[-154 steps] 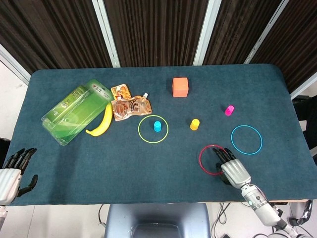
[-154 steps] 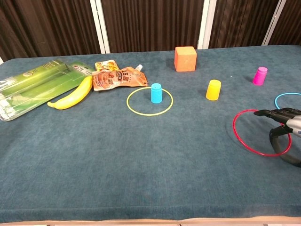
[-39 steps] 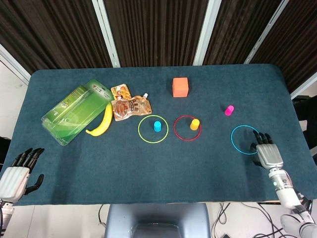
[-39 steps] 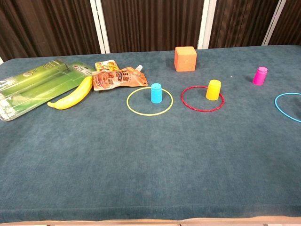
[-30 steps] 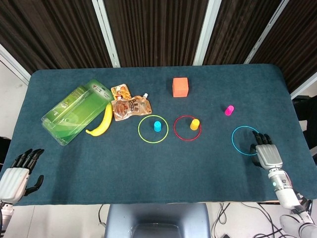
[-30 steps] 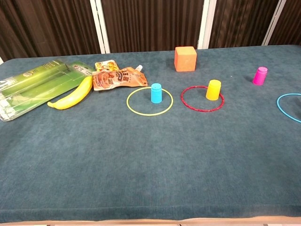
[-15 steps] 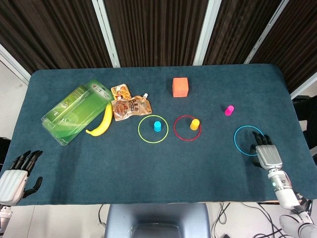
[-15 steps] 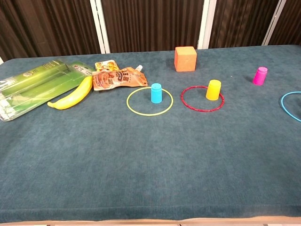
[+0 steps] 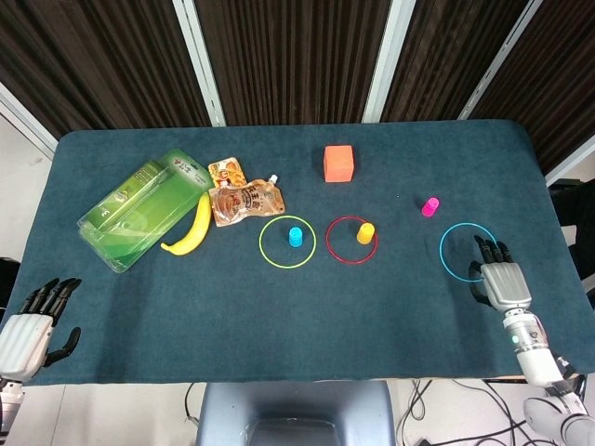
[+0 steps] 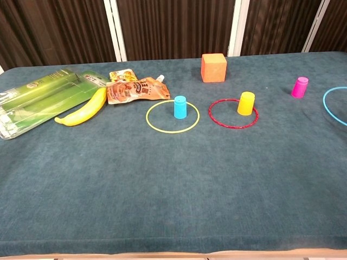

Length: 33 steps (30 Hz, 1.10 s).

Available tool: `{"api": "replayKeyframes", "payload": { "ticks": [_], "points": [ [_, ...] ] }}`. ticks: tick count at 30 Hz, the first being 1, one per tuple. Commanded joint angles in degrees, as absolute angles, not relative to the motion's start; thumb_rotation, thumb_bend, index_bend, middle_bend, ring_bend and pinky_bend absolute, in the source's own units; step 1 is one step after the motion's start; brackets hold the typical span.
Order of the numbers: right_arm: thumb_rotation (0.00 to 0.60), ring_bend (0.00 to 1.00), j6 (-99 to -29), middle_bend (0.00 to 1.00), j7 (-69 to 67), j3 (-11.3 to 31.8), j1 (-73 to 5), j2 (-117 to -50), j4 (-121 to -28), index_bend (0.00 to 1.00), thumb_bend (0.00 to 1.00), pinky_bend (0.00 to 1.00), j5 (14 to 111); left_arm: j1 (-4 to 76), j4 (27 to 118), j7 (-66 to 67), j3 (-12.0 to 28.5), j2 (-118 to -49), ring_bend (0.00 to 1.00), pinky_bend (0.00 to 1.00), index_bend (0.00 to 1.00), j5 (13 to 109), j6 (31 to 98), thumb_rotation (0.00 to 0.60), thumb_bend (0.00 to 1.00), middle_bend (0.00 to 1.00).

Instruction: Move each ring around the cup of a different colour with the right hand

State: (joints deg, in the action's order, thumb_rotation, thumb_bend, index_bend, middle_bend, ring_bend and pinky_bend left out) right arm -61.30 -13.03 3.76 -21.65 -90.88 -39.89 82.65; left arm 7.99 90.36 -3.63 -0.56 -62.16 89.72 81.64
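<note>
A blue ring (image 9: 441, 252) lies at the right of the table, just near of the pink cup (image 9: 429, 206). My right hand (image 9: 503, 282) lies flat with its fingertips (image 9: 487, 248) touching the ring's near right rim, gripping nothing. The chest view shows only the left arc of the blue ring (image 10: 324, 103), beside the pink cup (image 10: 300, 86); the hand is out of frame there. A red ring (image 9: 327, 242) encircles the yellow cup (image 9: 365, 232). A yellow ring (image 9: 259, 242) encircles the blue cup (image 9: 295, 236). My left hand (image 9: 33, 321) rests open at the near left corner.
An orange cube (image 9: 338, 163) stands at the back centre. A banana (image 9: 191, 226), a green package (image 9: 139, 209) and two snack pouches (image 9: 244, 200) lie at the left. The table's right edge (image 9: 556, 232) runs close to the blue ring.
The right hand has slid away from me, pushing the blue ring up the table toward the pink cup. The red ring, earlier under that hand, now lies around the yellow cup.
</note>
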Motion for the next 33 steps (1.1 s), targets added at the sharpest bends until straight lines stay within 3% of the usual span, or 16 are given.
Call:
{"api": "replayKeyframes", "payload": {
  "ticks": [1,5,10,20,28,31,33],
  "points": [
    [0.6,0.0,-62.9,0.09,-12.2,5.5,-23.2,-89.2,-42.7,0.79,0.51,0.0,82.5,8.0,90.4,-3.5,-0.6,-62.2,0.03,0.13,0.0,89.8,81.6,0.6,0.44,0.07],
    [0.6,0.0,-62.3,0.1,-9.7,8.5,-26.6,-86.6,-47.4,0.79,0.51,0.0,81.6,8.2,90.4,-3.1,-0.7,-62.4,0.03,0.13,0.0,89.9,81.3,0.6,0.44,0.07],
    [0.6,0.0,-56.6,0.11,-5.3,12.4,-32.0,-85.2,-51.0,0.79,0.51,0.0,78.1,8.1,90.4,-2.5,-0.7,-62.7,0.03,0.13,0.0,89.7,81.3,0.6,0.44,0.07],
    [0.6,0.0,-46.9,0.11,0.8,13.6,-37.6,-91.5,-43.2,0.77,0.51,0.0,72.5,8.0,90.5,-2.4,-0.5,-62.5,0.03,0.13,0.0,89.0,81.2,0.6,0.44,0.07],
    [0.6,0.0,-44.5,0.11,0.6,12.5,-38.2,-95.6,-36.9,0.65,0.51,0.0,71.6,7.9,90.6,-2.4,-0.5,-62.4,0.03,0.13,0.0,88.8,81.2,0.6,0.44,0.07],
    [0.6,0.0,-43.9,0.11,0.5,12.3,-37.9,-95.5,-36.4,0.52,0.51,0.0,71.3,7.9,90.6,-2.4,-0.6,-62.5,0.03,0.13,0.0,88.8,81.2,0.6,0.44,0.07],
    [0.6,0.0,-44.3,0.11,-0.1,12.0,-37.1,-94.8,-37.0,0.49,0.5,0.0,71.3,8.2,90.4,-2.6,-0.4,-62.5,0.03,0.13,0.0,88.7,80.8,0.6,0.44,0.07]
  ]
}}
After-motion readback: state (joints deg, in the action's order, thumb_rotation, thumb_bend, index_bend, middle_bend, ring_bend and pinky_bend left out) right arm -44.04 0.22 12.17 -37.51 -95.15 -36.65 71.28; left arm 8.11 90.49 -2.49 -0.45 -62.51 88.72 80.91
